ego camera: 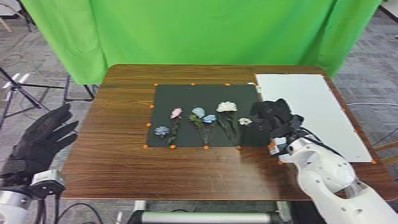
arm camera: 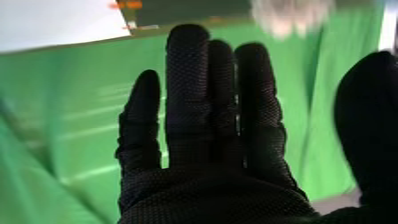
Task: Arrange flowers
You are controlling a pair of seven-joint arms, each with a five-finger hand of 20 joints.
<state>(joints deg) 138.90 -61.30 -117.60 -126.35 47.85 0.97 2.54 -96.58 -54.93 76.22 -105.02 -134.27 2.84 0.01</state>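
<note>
Right hand (ego camera: 277, 119) near small white flower (ego camera: 245, 121); dark mat (ego camera: 204, 95) below flower; fingers (arm camera: 188, 90) straight

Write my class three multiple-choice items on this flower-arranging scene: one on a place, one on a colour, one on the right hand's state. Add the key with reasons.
1. What lies between the pink flower and the large white flower?
A) a vase
B) pale blue flowers
C) scissors

2. What colour is the curtain beyond the table?
A) red
B) yellow
C) green

3. How are the fingers of the right hand?
A) straight
B) curled into a fist
C) pinching a stem

Key:
1 B: the head view shows blue blooms between the pink and white ones.
2 C: green cloth hangs past the table's far edge.
3 A: the wrist view shows them extended, holding nothing.
</note>
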